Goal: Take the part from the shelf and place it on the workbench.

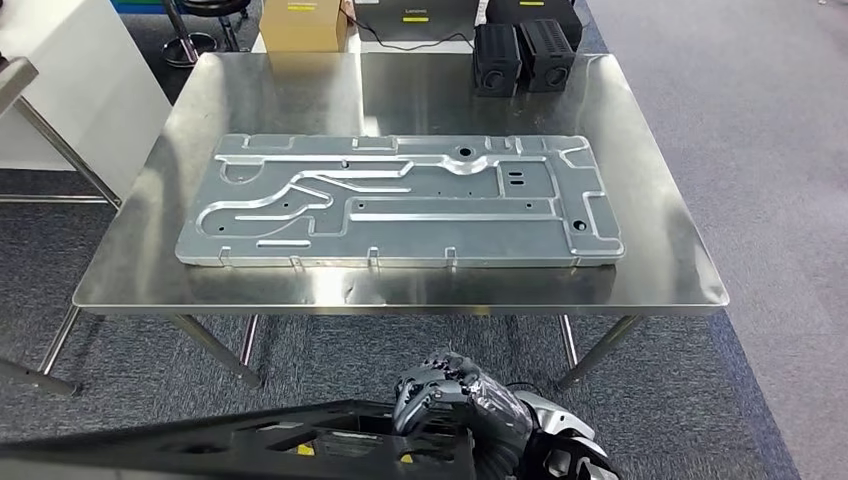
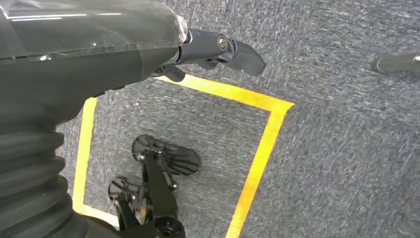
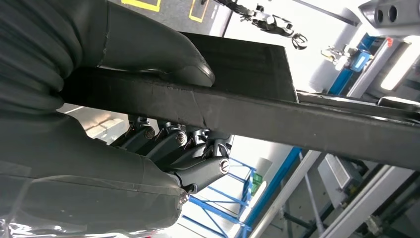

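Observation:
A flat black part (image 1: 250, 440) with cut-outs lies across the bottom of the head view, below the near edge of the steel workbench (image 1: 660, 275). My right hand (image 1: 450, 392) grips the part's right end. In the right wrist view the thumb (image 3: 148, 49) presses on one face of the part's edge (image 3: 307, 121) and the dark fingers (image 3: 173, 141) curl under the other. My left hand (image 2: 213, 49) hangs over the carpet with its fingers out, holding nothing. A large grey stamped metal plate (image 1: 400, 200) lies flat on the workbench.
Two black boxes (image 1: 525, 55) stand at the bench's far right corner, and a cardboard box (image 1: 303, 22) sits beyond its far edge. A white cabinet (image 1: 70, 90) is at the left. Yellow tape (image 2: 257, 148) marks the grey carpet. Bare steel borders the plate.

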You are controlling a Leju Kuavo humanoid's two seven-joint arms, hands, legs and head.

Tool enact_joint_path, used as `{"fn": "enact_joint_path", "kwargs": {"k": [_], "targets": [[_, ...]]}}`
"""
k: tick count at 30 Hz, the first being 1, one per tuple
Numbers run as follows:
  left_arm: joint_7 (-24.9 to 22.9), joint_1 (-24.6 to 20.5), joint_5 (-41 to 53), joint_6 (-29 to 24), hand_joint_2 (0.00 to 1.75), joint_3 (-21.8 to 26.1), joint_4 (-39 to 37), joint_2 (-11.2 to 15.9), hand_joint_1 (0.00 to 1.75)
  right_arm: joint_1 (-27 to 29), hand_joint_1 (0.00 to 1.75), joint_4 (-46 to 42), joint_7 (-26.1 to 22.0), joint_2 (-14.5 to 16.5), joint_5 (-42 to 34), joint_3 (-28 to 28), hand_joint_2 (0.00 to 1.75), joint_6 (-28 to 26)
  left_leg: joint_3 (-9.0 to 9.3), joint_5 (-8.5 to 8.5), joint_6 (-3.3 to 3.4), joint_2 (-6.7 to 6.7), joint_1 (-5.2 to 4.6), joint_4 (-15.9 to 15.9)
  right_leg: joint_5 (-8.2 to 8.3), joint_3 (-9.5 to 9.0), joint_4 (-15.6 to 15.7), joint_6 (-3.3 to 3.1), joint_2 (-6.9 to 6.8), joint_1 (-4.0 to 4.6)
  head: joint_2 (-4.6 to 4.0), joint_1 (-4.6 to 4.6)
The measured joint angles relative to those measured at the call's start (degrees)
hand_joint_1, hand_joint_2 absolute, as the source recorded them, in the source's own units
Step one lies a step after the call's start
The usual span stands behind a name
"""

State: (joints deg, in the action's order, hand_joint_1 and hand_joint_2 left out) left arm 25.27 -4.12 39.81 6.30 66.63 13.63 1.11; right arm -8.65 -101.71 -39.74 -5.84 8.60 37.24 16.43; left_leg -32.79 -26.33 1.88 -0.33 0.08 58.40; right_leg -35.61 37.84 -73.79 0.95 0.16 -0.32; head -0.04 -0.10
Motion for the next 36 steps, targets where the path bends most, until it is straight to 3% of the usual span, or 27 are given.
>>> {"fn": "enact_joint_path", "kwargs": {"k": [1, 2, 5, 7, 11, 12, 15, 16, 17, 18, 20, 22, 25, 30, 32, 34, 36], "targets": [[0.0, 0.0, 0.0, 0.0, 1.75, 0.0, 0.0, 0.0, 0.00, 0.0, 1.57, 0.0, 0.0, 0.0, 0.1, 0.0, 1.75, -0.1, 0.61, -0.51, -0.02, -0.05, 0.00, 0.0, -0.04, 1.64, -1.0, 0.09, -0.01, -0.05, 0.00, 0.00], [0.0, 0.0, 0.0, 0.0, 1.75, 0.0, 0.0, 0.0, 0.00, 0.0, 1.57, 0.0, 0.0, -0.1, 0.1, 0.0, 1.75, -0.2, 1.37, -1.07, -0.08, -0.12, 0.01, 0.0, 1.19, 2.32, -0.2, 0.11, -0.01, -0.08, 0.00, 0.01], [0.3, 0.0, 0.0, 0.2, 1.75, 0.0, 0.0, -0.1, 0.00, -0.2, 1.57, 0.0, 0.0, -0.2, 0.2, 0.0, 1.75, -0.9, 3.84, -2.90, -0.55, -0.30, 0.00, 0.0, 9.27, 0.60, 9.3, -0.35, -0.02, 0.08, 0.00, 0.01], [0.5, -0.1, 0.0, 0.2, 1.75, 0.1, 0.0, -0.2, 0.00, -0.4, 1.57, -0.1, 0.0, -0.4, 0.2, 0.0, 1.75, -1.9, 4.62, -3.82, -1.20, -0.34, -0.05, 0.0, 11.48, -0.22, 13.1, -1.12, -0.02, 0.42, 0.00, -0.08], [0.7, -0.4, 0.1, 0.4, 1.75, 0.3, 0.0, -0.2, 0.00, -1.6, 1.57, -1.5, 0.0, -1.0, 0.1, 0.2, 1.75, -5.5, 4.76, -4.72, -2.38, -0.16, 0.00, 1.6, 10.84, -1.61, 14.2, -2.58, 0.07, 0.44, 0.00, -0.22], [0.7, -0.5, 0.2, 0.5, 1.75, 0.3, 0.0, -0.2, 0.00, -2.3, 1.57, -2.2, 0.0, -1.2, 0.0, 0.2, 1.75, -6.7, 3.65, -5.39, -2.57, -0.11, 0.07, 3.8, 10.64, -2.15, 14.4, -2.84, 0.06, 0.35, 0.00, -0.26], [0.7, -0.5, 0.5, 0.8, 1.75, 0.3, 0.0, -0.2, 0.00, -5.1, 1.57, -4.6, 0.0, -2.0, -0.2, -0.1, 1.75, -9.3, -2.98, -8.51, -3.01, -0.04, 0.37, 13.5, 9.69, -3.27, 14.6, -3.25, 0.05, 0.30, 0.00, -0.34], [0.7, -0.4, 0.6, 1.0, 1.75, 0.3, 0.0, -0.2, 0.00, -6.1, 1.57, -5.3, 0.0, -2.3, -0.4, -0.6, 1.75, -9.4, -4.74, -8.93, -3.10, -0.03, 0.48, 15.1, 9.32, -3.71, 14.5, -3.24, 0.12, 0.28, 0.00, -0.35], [0.7, -0.4, 0.7, 1.2, 1.75, 0.3, 0.0, -0.2, 0.00, -7.1, 1.57, -5.9, 0.0, -2.6, -0.7, -1.4, 1.75, -9.3, -5.58, -8.27, -3.19, -0.03, 0.56, 14.9, 8.92, -4.24, 14.5, -3.16, 0.20, 0.23, 0.00, -0.35], [0.7, -0.4, 0.7, 1.3, 1.75, 0.3, 0.0, -0.2, 0.00, -8.1, 1.57, -6.3, 0.0, -2.8, -1.0, -2.5, 1.75, -9.0, -5.55, -6.46, -3.29, -0.01, 0.63, 12.9, 8.51, -4.85, 14.4, -3.03, 0.27, 0.17, 0.00, -0.36], [0.7, -0.5, 0.8, 1.3, 1.75, 0.4, 0.0, -0.2, 0.00, -10.3, 1.57, -6.8, 0.0, -3.0, -1.5, -5.6, 1.75, -7.7, -4.27, -0.98, -3.37, 0.02, 0.72, 6.4, 7.59, -5.99, 14.3, -2.62, 0.30, 0.10, 0.00, -0.39], [0.7, -0.6, 1.0, 1.2, 1.75, 0.4, -0.1, -0.2, 0.00, -12.4, 1.57, -6.7, 0.0, -3.0, -1.5, -9.0, 1.75, -5.9, -3.46, 1.66, -2.95, 0.13, 0.51, 2.2, 6.95, -6.25, 14.1, -2.05, 0.35, 0.14, 0.00, -0.52], [0.6, -0.6, 1.2, 1.2, 1.75, 0.4, -0.1, -0.2, 0.00, -15.1, 1.57, -5.8, 0.1, -3.0, -1.0, -13.0, 1.75, -3.2, -3.47, 1.96, -2.06, 0.14, 0.05, 1.7, 6.62, -6.09, 14.1, -1.18, 0.41, 0.03, 0.00, -0.63], [0.6, -0.7, 1.3, 1.2, 1.75, 0.4, -0.1, -0.3, 0.00, -16.3, 1.57, -5.0, 0.3, -3.0, -0.9, -14.9, 1.75, -2.5, -3.29, 2.11, -1.69, 0.13, 0.24, 1.3, 6.40, -6.17, 14.1, -0.84, 0.35, 0.01, 0.00, -0.63], [0.6, -1.1, 1.7, 1.2, 1.75, 0.4, -0.1, -0.3, 0.00, -19.1, 1.57, -1.4, 0.9, -3.1, 0.3, -18.8, 1.75, -2.2, -2.80, 2.09, -0.99, 0.10, 0.43, 0.7, 3.24, -1.86, 6.4, -0.29, 0.23, -0.04, 0.00, -0.55], [0.5, -1.3, 2.0, 1.2, 1.75, 0.4, -0.1, -0.3, 0.00, -21.8, 1.57, 3.6, 1.6, -3.4, 2.8, -22.4, 1.75, -2.6, -2.37, 1.79, -0.52, -0.02, 0.38, 0.5, 1.72, 2.90, -0.8, 0.07, 0.15, -0.13, 0.00, -0.48], [0.6, -1.3, 2.1, 1.3, 1.75, 0.4, -0.1, -0.3, 0.00, -23.4, 1.57, 7.0, 2.9, -3.5, 6.6, -23.1, 1.75, -4.4, -2.02, 1.50, -0.65, -0.16, 0.38, 0.6, 6.05, 1.69, 3.9, -0.13, 0.14, -0.13, 0.00, -0.48]]}}
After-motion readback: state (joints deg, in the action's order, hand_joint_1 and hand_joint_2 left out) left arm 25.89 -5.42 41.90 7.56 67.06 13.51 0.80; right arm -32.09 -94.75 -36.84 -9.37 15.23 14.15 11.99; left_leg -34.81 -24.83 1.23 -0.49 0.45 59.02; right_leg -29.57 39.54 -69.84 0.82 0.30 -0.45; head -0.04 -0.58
